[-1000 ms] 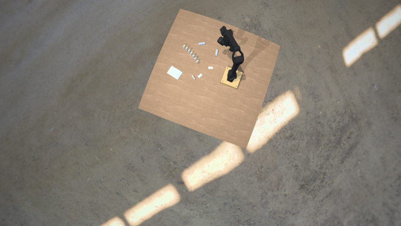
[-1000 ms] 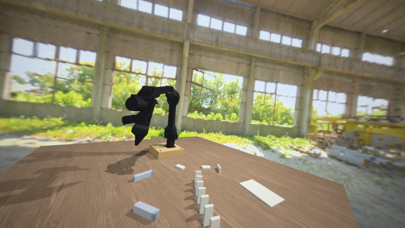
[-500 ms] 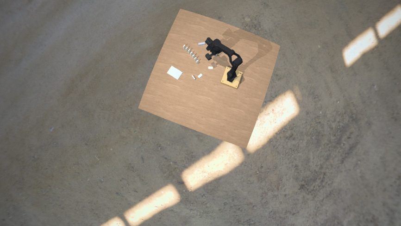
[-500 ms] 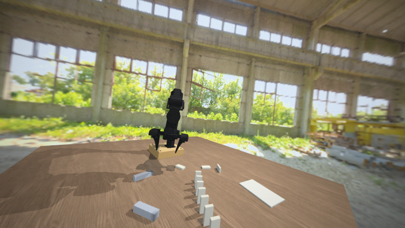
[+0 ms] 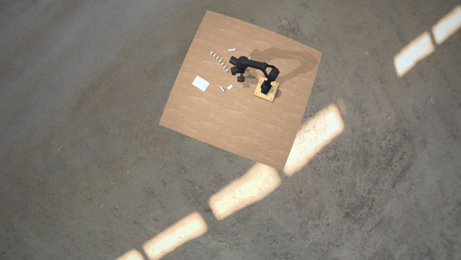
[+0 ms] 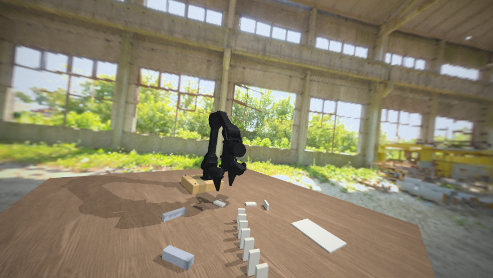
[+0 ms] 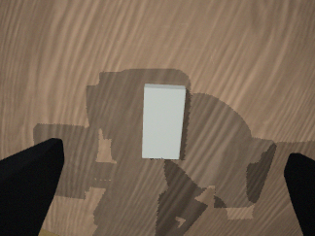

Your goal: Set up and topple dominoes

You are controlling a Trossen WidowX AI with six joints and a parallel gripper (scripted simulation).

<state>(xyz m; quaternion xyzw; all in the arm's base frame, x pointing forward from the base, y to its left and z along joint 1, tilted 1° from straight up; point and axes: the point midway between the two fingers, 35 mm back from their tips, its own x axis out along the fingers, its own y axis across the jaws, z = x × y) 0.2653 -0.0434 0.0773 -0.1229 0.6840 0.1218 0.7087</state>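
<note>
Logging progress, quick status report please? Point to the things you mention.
Black gripper (image 6: pixel 224 188) (image 7: pixel 181 159) open, above flat white rectangular domino (image 6: pixel 219 203) (image 7: pixel 162 122). White upright domino row (image 6: pixel 248 248) standing. Nothing seen between gripper and that flat domino.

Daylight, with long shadows across a wooden worktop (image 5: pixel 232 113) (image 6: pixel 113 252) (image 7: pixel 233 43).
In the top view, bright, nearly washed-out patches of light lie on a dim grey floor (image 5: pixel 96 129), and the arm's shadow (image 5: pixel 298 63) (image 6: pixel 86 203) falls on the worktop; in the exterior view it stretches to the left, soft brown with legible edges. Pale daylight fills the windows (image 6: pixel 262 29) behind, the greenery (image 6: pixel 93 121) outside is vivid, and the background is soft, blurriest at the right around the yellow structure (image 6: pixel 448 158). The black arm (image 6: pixel 213 141) shows little surface detail. In the wrist view, overlapping shadows with jagged edges surround a pale, evenly lit domino (image 7: pixel 163 122), and the gripper's fingers are almost pure black.
</note>
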